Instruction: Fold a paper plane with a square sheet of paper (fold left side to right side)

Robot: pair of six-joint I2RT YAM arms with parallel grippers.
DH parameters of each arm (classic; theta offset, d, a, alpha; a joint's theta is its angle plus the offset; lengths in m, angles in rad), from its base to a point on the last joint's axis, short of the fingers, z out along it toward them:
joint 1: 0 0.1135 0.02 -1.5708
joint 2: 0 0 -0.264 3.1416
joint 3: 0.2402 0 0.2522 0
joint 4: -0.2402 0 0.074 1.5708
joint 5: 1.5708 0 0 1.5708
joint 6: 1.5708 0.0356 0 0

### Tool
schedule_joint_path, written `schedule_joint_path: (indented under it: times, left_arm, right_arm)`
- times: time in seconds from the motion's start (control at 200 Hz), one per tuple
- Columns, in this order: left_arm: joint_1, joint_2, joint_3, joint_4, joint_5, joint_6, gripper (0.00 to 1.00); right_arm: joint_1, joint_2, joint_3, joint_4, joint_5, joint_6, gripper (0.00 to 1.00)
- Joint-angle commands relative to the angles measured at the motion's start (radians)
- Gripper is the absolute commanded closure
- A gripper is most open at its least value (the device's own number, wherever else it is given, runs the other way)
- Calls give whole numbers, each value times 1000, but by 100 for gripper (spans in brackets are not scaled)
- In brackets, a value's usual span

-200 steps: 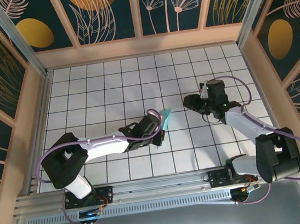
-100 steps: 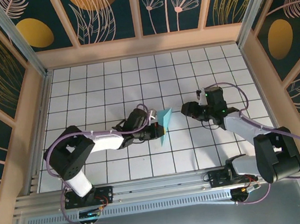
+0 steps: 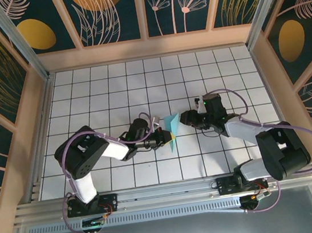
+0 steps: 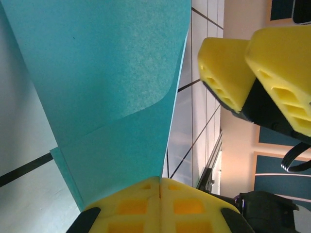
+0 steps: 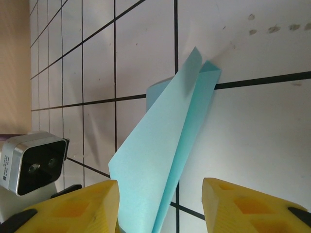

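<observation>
While the left tool (image 3: 161,137), just left of the teal paper (image 3: 172,127), clenches one end and stands it upright over the table (image 3: 100,83), the right tool (image 3: 184,118) hangs released just right; closing crookedly could crumple the fold or tug it loose.

Paper plane (image 3: 172,128) on edge between left jaws and right jaws

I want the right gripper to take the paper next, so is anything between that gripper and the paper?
Nothing visible does. The right gripper is open, and the folded paper stands right in front of it. The left gripper is shut on the paper's other end, clear of that approach.
</observation>
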Motion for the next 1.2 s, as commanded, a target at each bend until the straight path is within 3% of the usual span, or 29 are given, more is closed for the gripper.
schedule_joint_path:
  times: [0.0, 0.365, 1.191]
  left_arm:
    - [8, 24, -12, 125, 31, -62, 100]
    - [10, 76, -42, 247, 35, -138, 100]
    - [14, 127, -61, 340, 28, -199, 100]
  right_arm:
    - [21, 37, -8, 60, 26, 58, 52]
    - [47, 107, 8, 106, 46, 132, 61]
    - [89, 211, 41, 187, 48, 181, 64]
